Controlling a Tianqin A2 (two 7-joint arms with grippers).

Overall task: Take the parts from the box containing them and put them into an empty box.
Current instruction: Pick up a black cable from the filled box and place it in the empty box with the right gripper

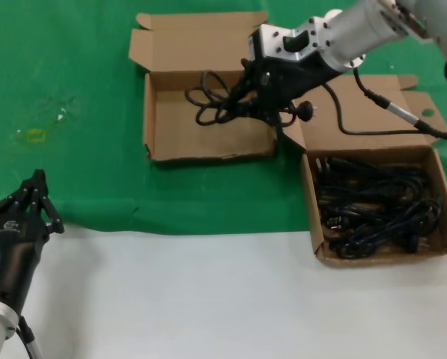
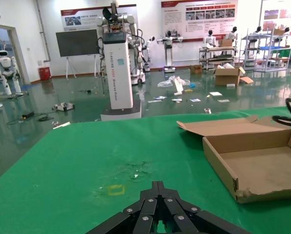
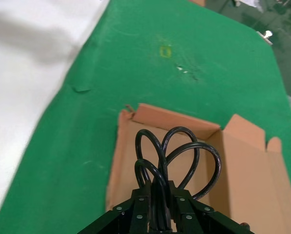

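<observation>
The wider brown box (image 1: 163, 142) lies open on the green cloth, its floor bare. My right gripper (image 1: 240, 99) is shut on a coiled black cable (image 1: 208, 101) and holds it over that box's right half; its plug (image 1: 307, 111) sticks out behind. In the right wrist view the loops (image 3: 184, 151) fan out past the gripper (image 3: 157, 187) above the box (image 3: 130, 141). The squarer box (image 1: 313, 217) at the right holds a heap of black cables (image 1: 376, 206). My left gripper (image 1: 36, 183) is parked shut at the lower left, seen also in the left wrist view (image 2: 158, 185).
The green cloth (image 1: 66, 75) covers the far half of the table; white tabletop (image 1: 208, 299) lies in front. A yellow mark (image 1: 34, 135) is on the cloth at the left. The wider box (image 2: 262, 165) shows ahead of the left wrist.
</observation>
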